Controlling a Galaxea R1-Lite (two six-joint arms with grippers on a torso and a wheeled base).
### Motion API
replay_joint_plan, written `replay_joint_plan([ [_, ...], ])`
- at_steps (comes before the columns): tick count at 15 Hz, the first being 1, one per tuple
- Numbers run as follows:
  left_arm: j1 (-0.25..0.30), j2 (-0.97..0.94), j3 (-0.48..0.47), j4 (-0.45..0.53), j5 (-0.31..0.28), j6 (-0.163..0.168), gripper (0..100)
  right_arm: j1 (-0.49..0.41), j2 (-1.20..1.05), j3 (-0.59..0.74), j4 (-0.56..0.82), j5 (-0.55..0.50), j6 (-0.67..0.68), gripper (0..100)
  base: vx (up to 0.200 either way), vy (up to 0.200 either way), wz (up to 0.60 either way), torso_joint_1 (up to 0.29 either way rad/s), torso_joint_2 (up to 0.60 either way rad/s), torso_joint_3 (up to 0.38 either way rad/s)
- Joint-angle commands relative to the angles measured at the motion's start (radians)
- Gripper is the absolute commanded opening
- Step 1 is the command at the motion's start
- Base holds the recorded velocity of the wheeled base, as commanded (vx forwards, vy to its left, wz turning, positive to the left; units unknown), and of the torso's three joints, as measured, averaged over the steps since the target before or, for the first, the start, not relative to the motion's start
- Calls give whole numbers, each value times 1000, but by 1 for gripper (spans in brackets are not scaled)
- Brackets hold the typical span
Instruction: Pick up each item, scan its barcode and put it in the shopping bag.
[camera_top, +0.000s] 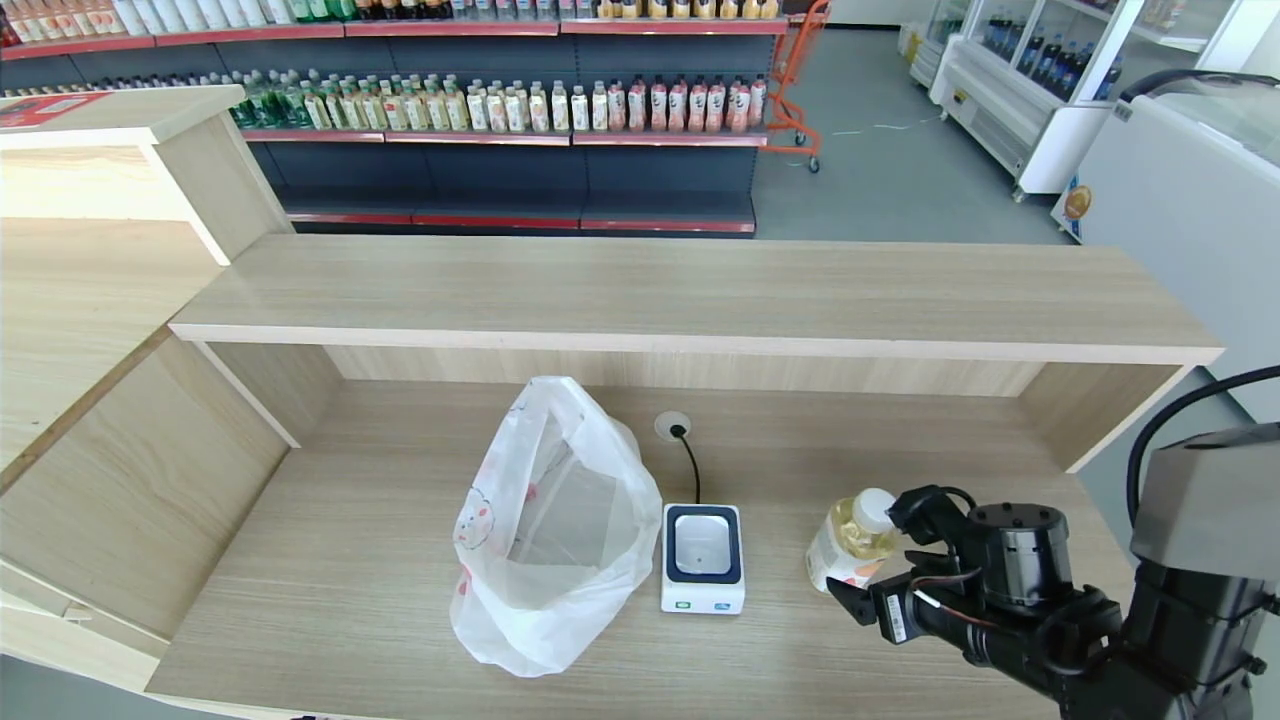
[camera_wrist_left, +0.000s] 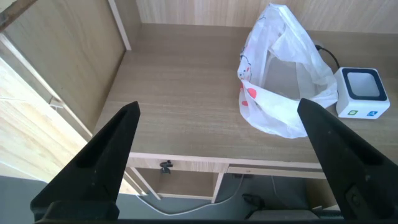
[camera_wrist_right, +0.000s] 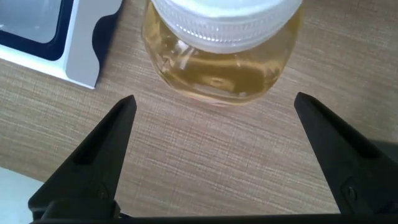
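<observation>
A bottle of yellow drink (camera_top: 853, 540) with a white cap stands on the wooden counter, right of the white barcode scanner (camera_top: 702, 558). The bottle (camera_wrist_right: 221, 53) sits just ahead of my right gripper (camera_wrist_right: 214, 155), whose fingers are open and apart from it. From the head view my right gripper (camera_top: 885, 560) is at the bottle's right side. A white plastic shopping bag (camera_top: 545, 525) stands open left of the scanner. My left gripper (camera_wrist_left: 217, 158) hangs open off the counter's front edge, with the bag (camera_wrist_left: 280, 81) and scanner (camera_wrist_left: 362, 92) beyond it.
A raised wooden shelf (camera_top: 690, 295) runs over the back of the counter, with side walls at left and right. The scanner's black cable (camera_top: 690, 460) leads to a hole in the counter. Store shelves with bottles stand behind.
</observation>
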Motion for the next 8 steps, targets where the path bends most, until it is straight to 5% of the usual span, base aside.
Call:
replay_joint_plan([
  [1,0,0,0,0,0,-1,100,12,63,0,-50,0,0,100,0,0,0,0,0,0],
  [8,0,0,0,0,0,-1,100,35,172,-24,-237,0,-39,100,0,0,0,0,0,0],
])
